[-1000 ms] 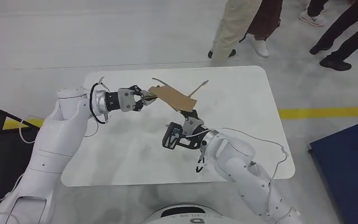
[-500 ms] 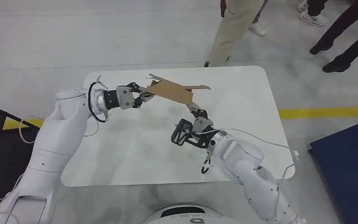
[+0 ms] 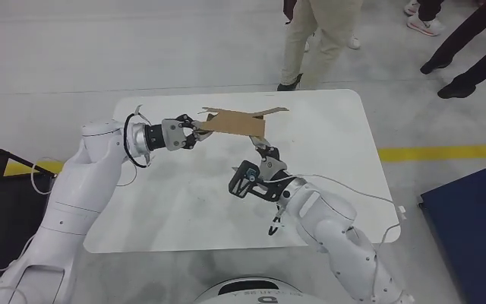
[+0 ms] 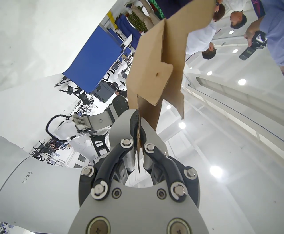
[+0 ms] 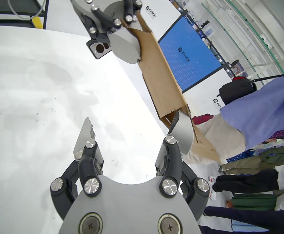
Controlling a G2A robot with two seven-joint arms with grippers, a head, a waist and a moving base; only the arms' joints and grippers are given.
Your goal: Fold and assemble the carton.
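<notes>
A flat brown carton (image 3: pixel 237 122) hangs above the far middle of the white table (image 3: pixel 167 205), with thin flaps sticking out at its far side. My left gripper (image 3: pixel 199 132) is shut on the carton's near-left edge, and in the left wrist view the cardboard (image 4: pixel 153 73) is pinched between the pads (image 4: pixel 135 124). My right gripper (image 3: pixel 253 156) stands open under the carton's right end. In the right wrist view one fingertip (image 5: pixel 177 120) touches the carton's (image 5: pixel 159 82) lower corner, while the other finger (image 5: pixel 85 135) is apart over the table. The left gripper (image 5: pixel 126 21) also appears there, clamping the far end.
The table's near-left surface (image 3: pixel 159 197) and right part (image 3: pixel 342 144) are bare. People's legs (image 3: pixel 311 38) stand just beyond the far edge. A blue object (image 3: pixel 459 220) sits on the floor at the right, beside a yellow floor line (image 3: pixel 433 153).
The left gripper has tilted the carton flatter and swung its right end toward the far side. The right gripper moved a little right at the carton's right end, then eased slightly left.
</notes>
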